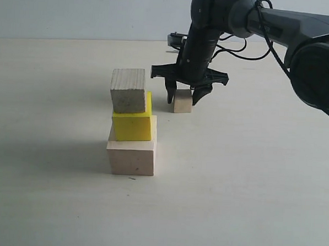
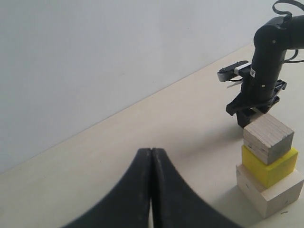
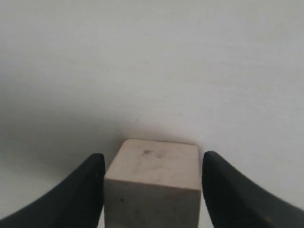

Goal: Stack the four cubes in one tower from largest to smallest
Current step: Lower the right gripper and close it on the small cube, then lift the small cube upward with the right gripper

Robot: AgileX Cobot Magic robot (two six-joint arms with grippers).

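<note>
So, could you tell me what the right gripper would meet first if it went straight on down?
Probably the table: the right gripper, open, flanks the smallest wood cube, apparently without touching, so its tips would land beside it.

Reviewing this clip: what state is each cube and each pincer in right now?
large pale cube: on the table, tower base.
yellow cube: stacked on the large pale cube, turned askew.
smaller wood cube: on the yellow cube, off-centre.
smallest cube: on the table, unstacked, inside the right pincer.
right pincer: open, straddling the smallest cube.
left pincer: shut, empty.
</note>
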